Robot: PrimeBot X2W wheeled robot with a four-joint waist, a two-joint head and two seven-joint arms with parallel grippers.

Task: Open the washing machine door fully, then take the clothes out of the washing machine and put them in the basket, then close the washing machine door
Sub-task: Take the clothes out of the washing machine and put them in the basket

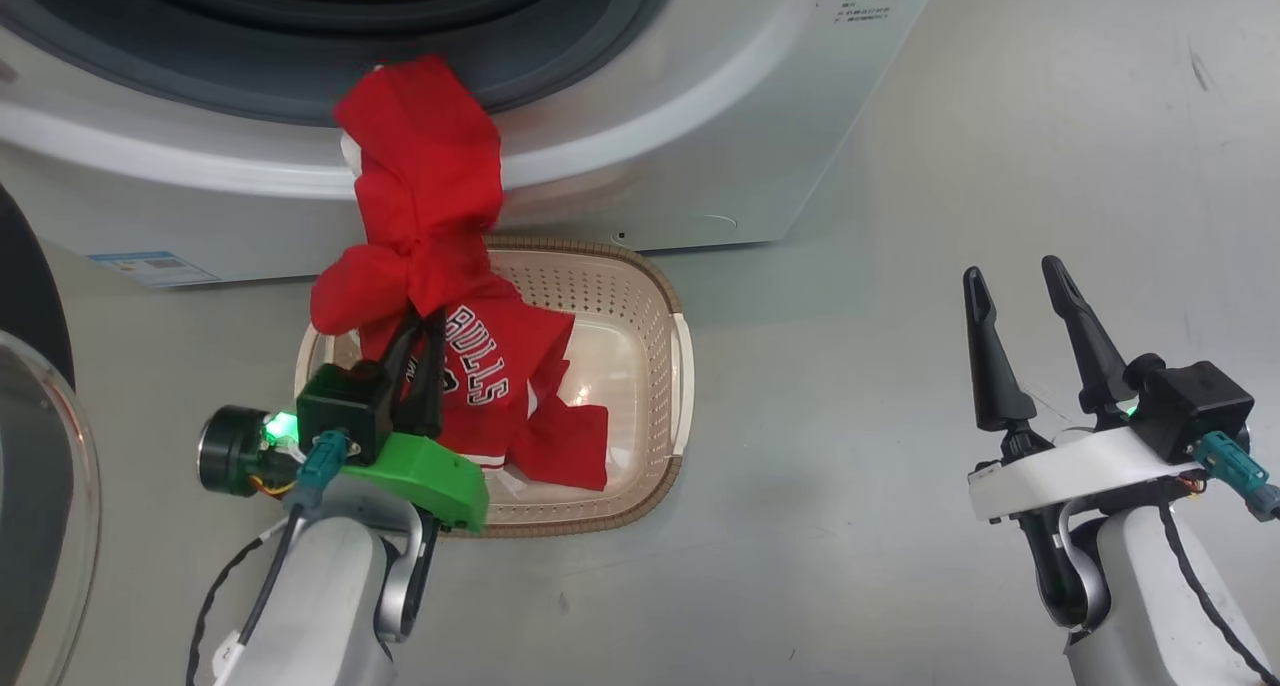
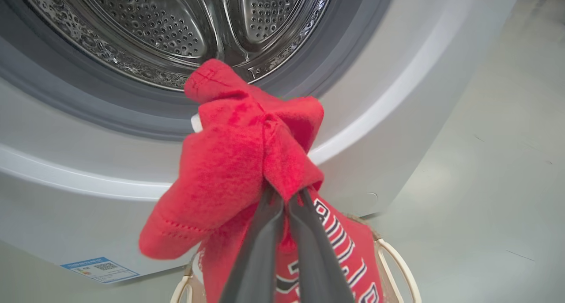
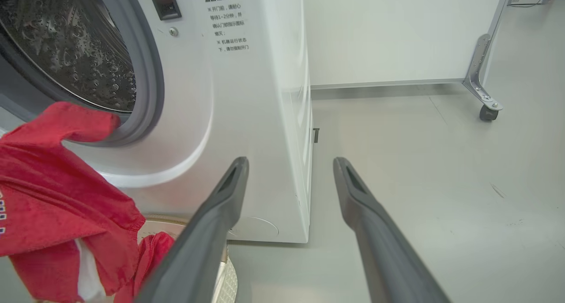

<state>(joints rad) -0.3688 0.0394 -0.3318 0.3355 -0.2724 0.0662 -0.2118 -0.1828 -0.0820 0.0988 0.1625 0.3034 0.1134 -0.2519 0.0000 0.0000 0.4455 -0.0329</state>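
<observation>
**Head view with both wrist views; positions are given from the basket (image 1: 682, 366).** The basket stands on the floor (image 1: 850, 526), just in front of the lower front panel of the washing machine (image 1: 700, 116).

- **Left arm:** My left arm comes in over the basket's near-left corner. Its pale forearm rises from below, the green wrist housing sits above the rim, and the fingers point away from me toward the machine.
- **Left gripper:** The left gripper (image 1: 425, 318) is pinched almost together on the clothes (image 1: 430, 186). A bunch of red cloth is caught at the tips of its two dark fingers. In the left wrist view I see the cloth folded over those tips.
- **Clothes:** The clothes are a red jersey lettered "BULLS". Its top end reaches the grey gasket (image 1: 200, 81) above the basket's far-left rim. From there it hangs down into the basket, where a red fold lies on the bottom.
- **Right arm:** My right arm stands well to the right of the basket, wrist low and fingers pointing up and away.
- **Right gripper:** The right gripper (image 1: 1014, 274) is spread wide and holds nothing. In the right wrist view, bare floor shows between its fingers.
- **Door and label:** The washing machine door (image 1: 25, 306) stands swung open, well to the left of the basket. A blue label (image 1: 150, 266) sits on the front panel, left of the basket.
</observation>
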